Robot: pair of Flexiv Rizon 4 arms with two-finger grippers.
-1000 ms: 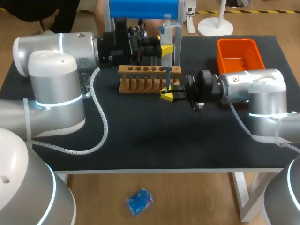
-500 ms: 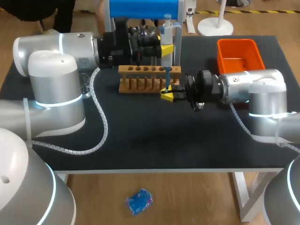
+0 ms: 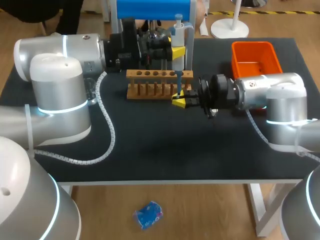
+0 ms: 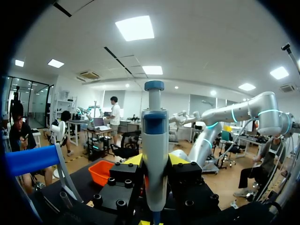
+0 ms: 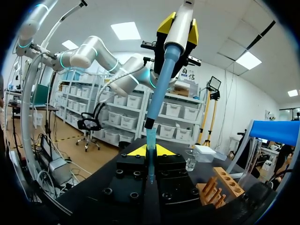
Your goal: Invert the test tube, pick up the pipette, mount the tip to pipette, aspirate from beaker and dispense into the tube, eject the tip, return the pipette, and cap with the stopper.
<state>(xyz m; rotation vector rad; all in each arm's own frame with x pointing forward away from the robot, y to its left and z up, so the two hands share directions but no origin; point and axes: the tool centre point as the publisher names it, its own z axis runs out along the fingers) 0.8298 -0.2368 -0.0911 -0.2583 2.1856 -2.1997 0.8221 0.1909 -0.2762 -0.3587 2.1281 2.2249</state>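
Left hand [image 3: 177, 52] clamped on cylindrical white-blue pipette [image 4: 154, 154] | right hand [image 3: 180, 102] clamped on slim clear pipette tip [image 5: 150, 168]

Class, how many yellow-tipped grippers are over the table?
2. The left gripper holds the pipette upright by the right end of the wooden rack; the right gripper, below it, holds the pipette tip.

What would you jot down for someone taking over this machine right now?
Left claw: shut on the pipette, upright, tip mounted.
Right claw: shut on the pipette tip beside the wooden rack, at the pipette's lower end.
Done: pipette picked up, tip on.
Left: aspirate, dispense (liquid not visible), eject tip, return pipette, cap; stopper not in sight.
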